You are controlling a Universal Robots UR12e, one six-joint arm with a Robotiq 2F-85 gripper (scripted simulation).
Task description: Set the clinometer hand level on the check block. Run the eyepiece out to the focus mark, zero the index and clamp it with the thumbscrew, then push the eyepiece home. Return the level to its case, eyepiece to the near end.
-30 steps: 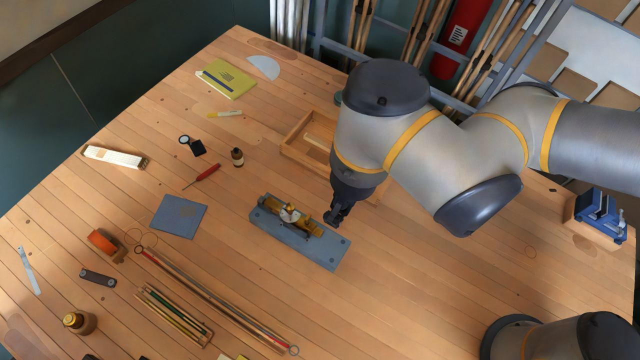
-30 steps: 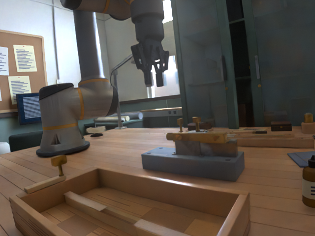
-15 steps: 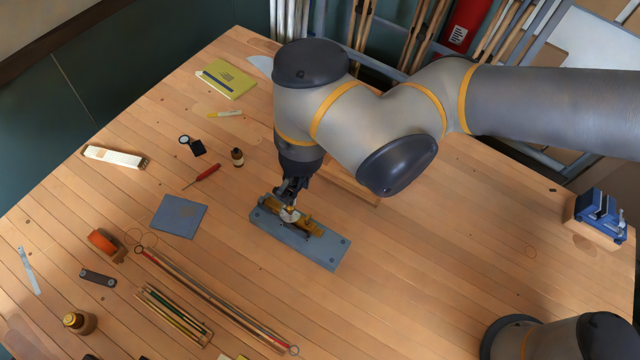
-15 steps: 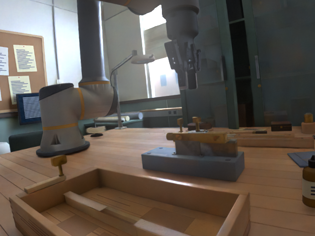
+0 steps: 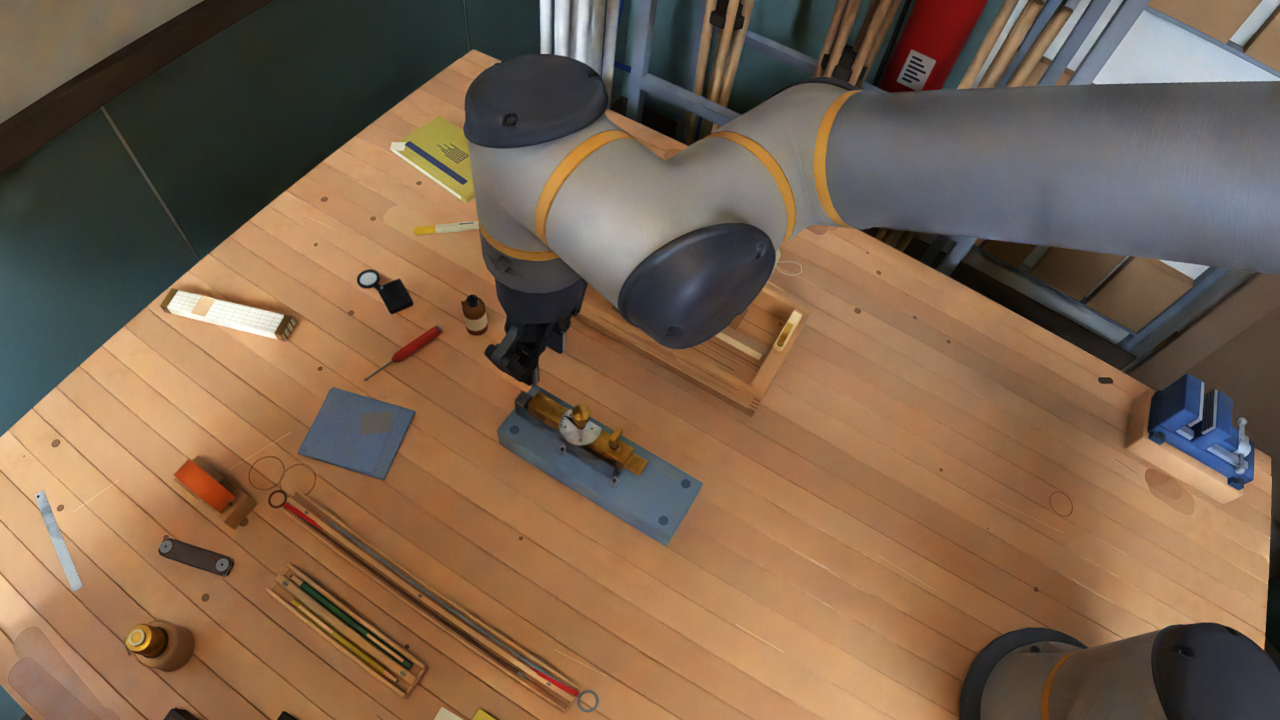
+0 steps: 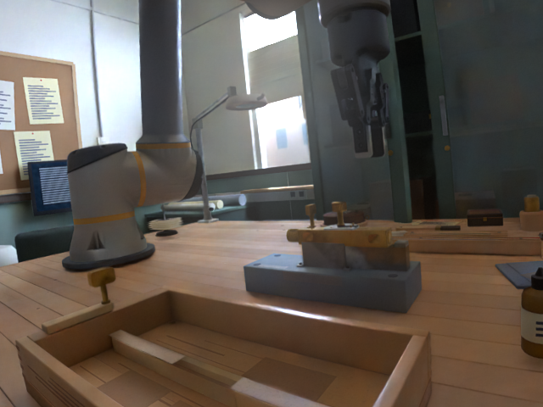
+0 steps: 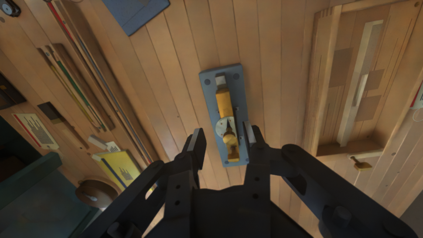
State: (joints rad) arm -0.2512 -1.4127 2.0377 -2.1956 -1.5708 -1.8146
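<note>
My gripper (image 5: 522, 369) (image 6: 370, 146) (image 7: 224, 142) hangs open and empty well above one end of the brass clinometer hand level (image 5: 584, 432) (image 6: 342, 235) (image 7: 226, 118), which lies along the raised rest of the blue-grey check block (image 5: 598, 462) (image 6: 333, 276) (image 7: 226, 113). The level carries a pale graduated arc with a brass knob (image 7: 229, 136) and a thumbscrew (image 6: 310, 210) on top. The open wooden case (image 5: 729, 349) (image 6: 219, 355) (image 7: 355, 85) sits empty beside the block. Its brass latch (image 6: 101, 280) stands at one end.
Behind the work stand the robot's base (image 6: 109, 206), a desk lamp (image 6: 228, 105) and a window. A small brown bottle (image 5: 474, 314) (image 6: 533, 320), a red screwdriver (image 5: 407, 349) and a blue pad (image 5: 356, 432) lie left of the block. Long rods in trays (image 5: 421, 600) lie at the near-left.
</note>
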